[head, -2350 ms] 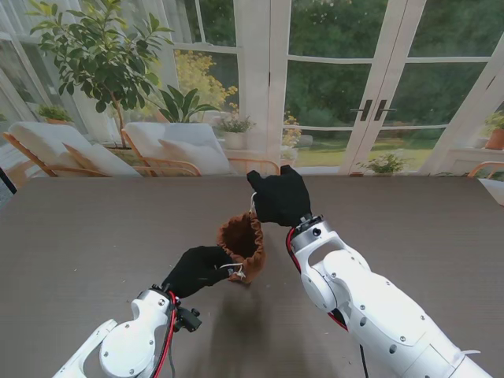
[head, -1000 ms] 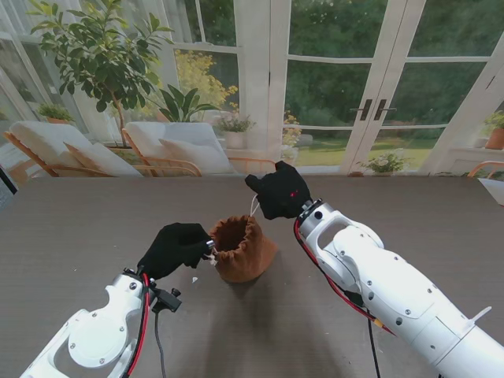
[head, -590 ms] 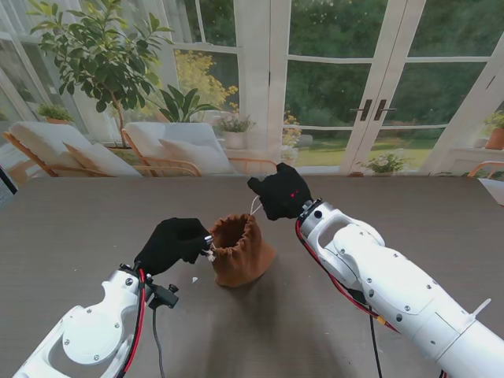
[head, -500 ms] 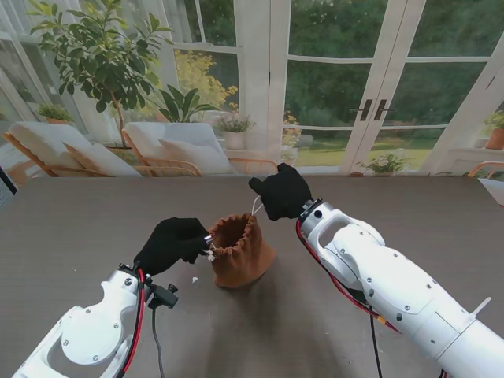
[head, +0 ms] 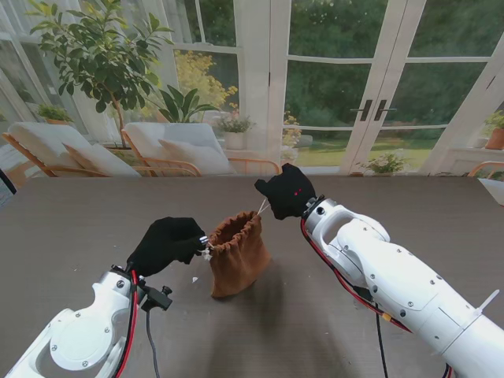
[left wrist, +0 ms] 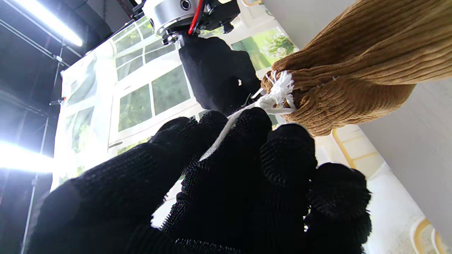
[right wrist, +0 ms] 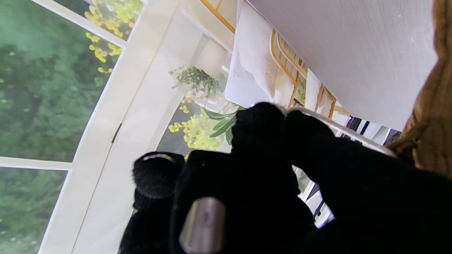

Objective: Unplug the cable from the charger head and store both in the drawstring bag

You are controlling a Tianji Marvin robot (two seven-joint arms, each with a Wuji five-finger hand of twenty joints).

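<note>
A brown corduroy drawstring bag (head: 236, 253) hangs between my two hands, its mouth still open. The bag (left wrist: 353, 70) is in the upper right of the left wrist view, with a frayed white cord (left wrist: 279, 93) coming out of its neck. My left hand (head: 168, 242) is shut on that cord (head: 206, 250) on the bag's left side. My right hand (head: 287, 191) is shut on the other white cord (head: 261, 207) on the far right side. The right wrist view shows the closed black fingers (right wrist: 261, 141) and the bag's edge (right wrist: 429, 127). The cable and charger head are not visible.
The dark grey table (head: 409, 228) spreads around the bag. A small white speck (head: 194, 279) lies near the bag, nearer to me. Glass doors, plants and lounge chairs stand beyond the far edge.
Both hands have pulled apart on the cords. The bag's mouth is still open, and the bag now hangs more upright and taller.
</note>
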